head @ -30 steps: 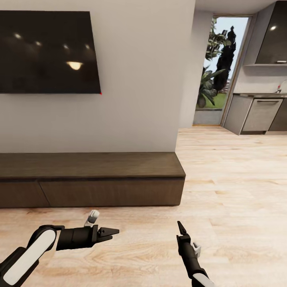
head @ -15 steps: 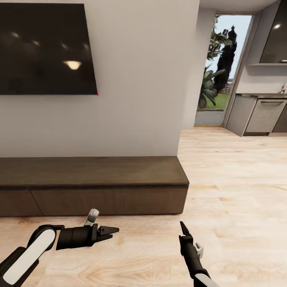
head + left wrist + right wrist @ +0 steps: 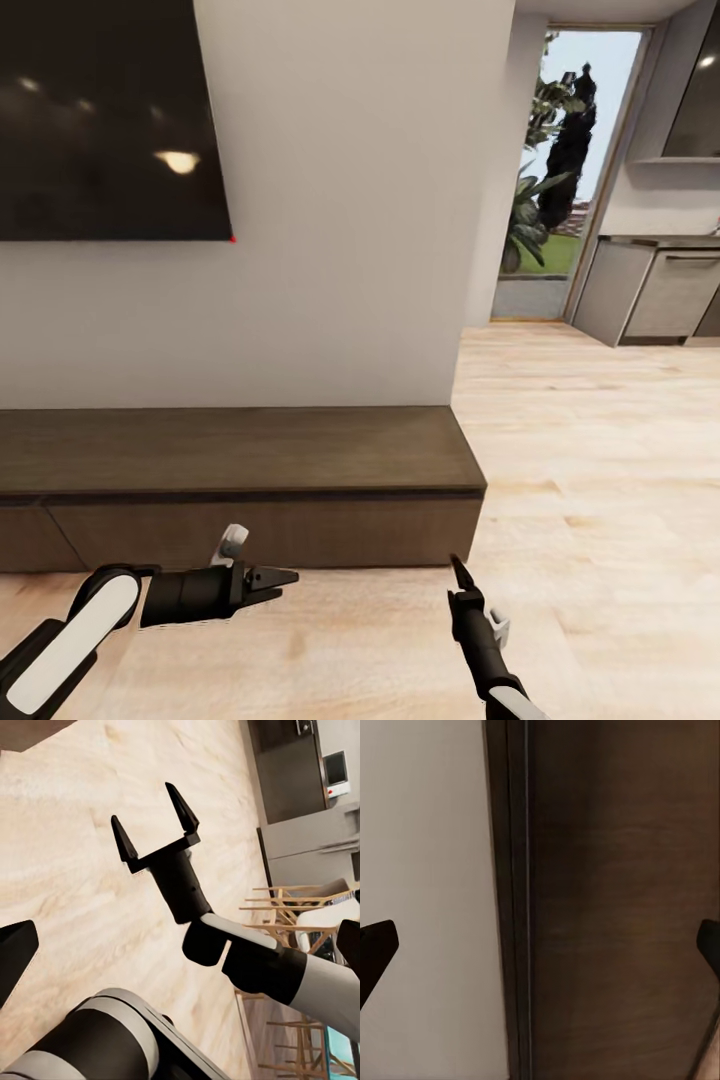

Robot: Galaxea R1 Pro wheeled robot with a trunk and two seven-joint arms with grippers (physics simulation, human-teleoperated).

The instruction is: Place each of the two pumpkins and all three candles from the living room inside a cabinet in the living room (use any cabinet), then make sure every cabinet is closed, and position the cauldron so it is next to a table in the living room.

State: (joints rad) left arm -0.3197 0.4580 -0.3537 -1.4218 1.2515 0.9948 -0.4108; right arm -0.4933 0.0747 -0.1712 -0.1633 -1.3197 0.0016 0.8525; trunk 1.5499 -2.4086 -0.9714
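A: Head view first. The cabinet [image 3: 240, 470] runs long and low along the white wall [image 3: 340, 200], dark-brown wood grain, flat top bare, drawer fronts flush and shut. A dark TV screen [image 3: 105, 120] hangs above it, ceiling lights mirrored in the glass.

B: And the floor [image 3: 580, 500] is pale wood planks, stretching off to the right towards a glass door [image 3: 560, 160] with greenery outside and grey kitchen units [image 3: 660, 295] beside it.

A: The left end effector [image 3: 285, 578] hangs low over the floor just in front of the cabinet, pointing sideways, fingers looking narrow from here. The right end effector [image 3: 458, 572] points up and forward, seen edge-on.

B: Left wrist view now. It looks across at the right end effector [image 3: 154, 821], and there the two black fingers stand wide apart, nothing between them. Pale floor under it, wooden chairs [image 3: 300, 907] and tall grey units behind.

A: As for the left one's own finger tips at the frame edges, they sit far apart, so call it open.

B: Right wrist view: close on the cabinet [image 3: 622, 900], dark grain, meeting the pale wall [image 3: 427, 870]. Finger tips wide at either edge.
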